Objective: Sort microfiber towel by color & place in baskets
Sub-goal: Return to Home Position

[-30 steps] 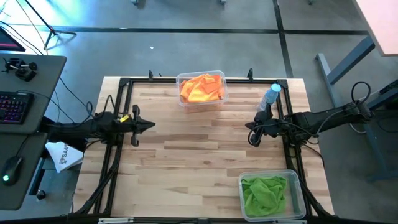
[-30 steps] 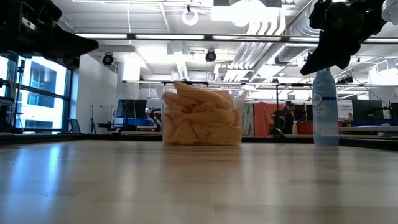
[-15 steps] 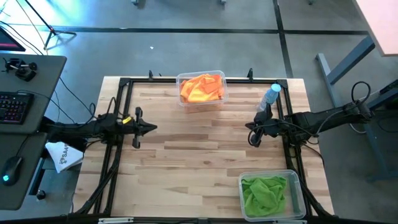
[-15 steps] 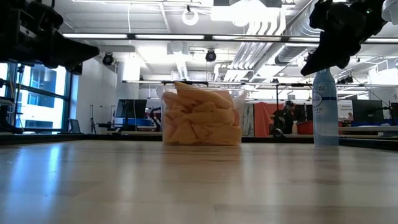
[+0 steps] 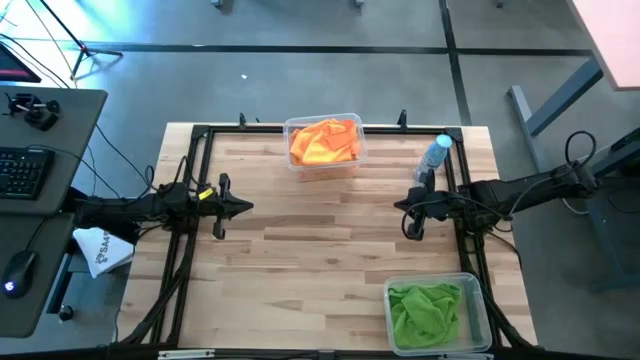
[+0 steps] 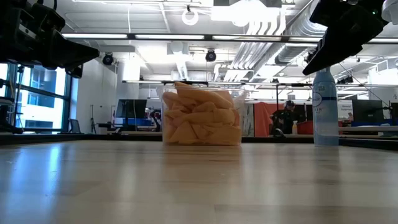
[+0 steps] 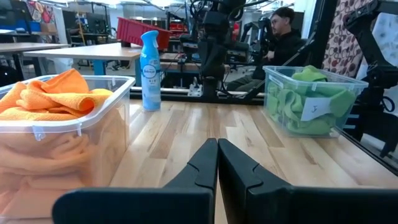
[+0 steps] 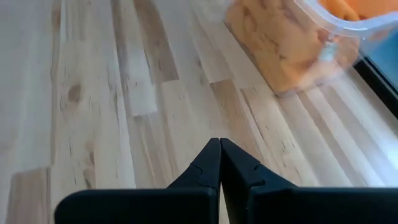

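Orange microfiber towels (image 5: 324, 141) fill a clear basket (image 5: 352, 121) at the table's far edge, also in the low view (image 6: 202, 116) and the left wrist view (image 7: 53, 99). Green towels (image 5: 426, 310) lie in a second clear basket (image 5: 482, 318) at the near right corner, seen too in the left wrist view (image 7: 298, 102). My left gripper (image 5: 247, 207) hovers shut at the table's left side, pointing level toward the right. My right gripper (image 5: 400, 206) hovers shut at the right side, slanting down over bare wood (image 8: 219, 146).
A clear spray bottle with a blue cap (image 5: 435, 155) stands at the far right, close to my right arm. A black frame (image 5: 200, 135) runs around the table's edges. A desk with a keyboard (image 5: 25, 172) stands left of the table. The table's middle is bare wood.
My left gripper has sunk slightly and come a little toward the table's right. My right gripper has rolled about its own axis while staying in place. Both stay shut. The towels and baskets have not moved.
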### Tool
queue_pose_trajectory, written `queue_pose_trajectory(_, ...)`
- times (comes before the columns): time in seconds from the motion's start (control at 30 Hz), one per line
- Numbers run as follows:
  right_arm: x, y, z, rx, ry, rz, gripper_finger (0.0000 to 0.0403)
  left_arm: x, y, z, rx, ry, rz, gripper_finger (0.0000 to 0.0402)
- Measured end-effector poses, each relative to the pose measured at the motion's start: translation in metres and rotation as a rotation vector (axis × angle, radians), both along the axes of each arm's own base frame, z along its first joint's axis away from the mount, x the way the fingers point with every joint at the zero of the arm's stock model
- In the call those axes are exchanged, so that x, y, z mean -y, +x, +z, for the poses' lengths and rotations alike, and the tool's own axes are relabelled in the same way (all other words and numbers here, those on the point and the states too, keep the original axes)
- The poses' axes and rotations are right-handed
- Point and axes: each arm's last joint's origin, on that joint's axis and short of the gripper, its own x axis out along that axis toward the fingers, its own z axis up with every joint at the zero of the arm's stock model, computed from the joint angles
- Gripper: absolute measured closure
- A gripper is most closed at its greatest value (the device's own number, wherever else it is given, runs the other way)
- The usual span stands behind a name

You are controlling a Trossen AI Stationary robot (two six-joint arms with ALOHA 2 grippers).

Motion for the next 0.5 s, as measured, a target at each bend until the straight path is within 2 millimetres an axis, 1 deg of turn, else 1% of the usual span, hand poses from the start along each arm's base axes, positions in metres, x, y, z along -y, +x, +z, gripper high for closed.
queue_pose_trajectory(0.13, -0.002, 0.001, 0.000, -0.013, -0.010, 0.080, 0.0403, 0.000, 0.000, 0.000, 0.000, 0.000, 0.000, 0.0401)
queue_pose_trajectory(0.23, -0.003, 0.002, -0.003, 0.051, -0.022, 0.132, 0.0403, 0.000, 0.000, 0.000, 0.000, 0.000, 0.000, 0.0401)
queue_pose_trajectory(0.33, -0.002, -0.001, -0.016, 0.193, -0.016, 0.160, 0.0403, 0.000, 0.000, 0.000, 0.000, 0.000, 0.000, 0.0401)
queue_pose_trajectory(0.5, 0.000, -0.020, -0.041, 0.370, 0.030, 0.184, 0.0403, 0.000, 0.000, 0.000, 0.000, 0.000, 0.001, 0.0401)
